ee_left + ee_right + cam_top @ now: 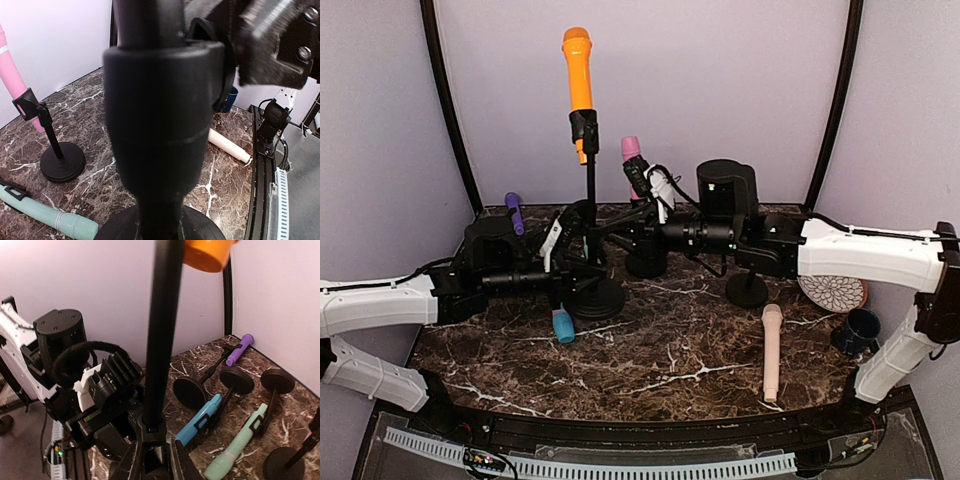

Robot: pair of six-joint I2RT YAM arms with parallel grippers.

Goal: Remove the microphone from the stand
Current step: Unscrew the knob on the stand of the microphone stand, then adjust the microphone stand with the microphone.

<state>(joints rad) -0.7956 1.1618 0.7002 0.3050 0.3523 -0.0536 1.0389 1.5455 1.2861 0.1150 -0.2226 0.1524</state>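
Note:
The orange microphone (578, 68) stands upright in the clip (583, 130) at the top of a black stand (590, 195) with a round base (596, 298). My left gripper (568, 260) is shut on the stand's pole well above the base. That pole (155, 125) fills the left wrist view and hides the fingers. My right gripper (606, 222) reaches in from the right, higher on the same pole. In the right wrist view, the right gripper (154, 454) is opening around the pole, with the microphone's orange end (206, 252) above.
A pink microphone (631, 150) sits on a second stand (646, 262) behind. A purple microphone (514, 212), a blue one (563, 325) and a mint one (240, 445) lie on tipped stands at left. A beige microphone (772, 350), patterned coaster (832, 292) and dark cup (858, 330) lie at right.

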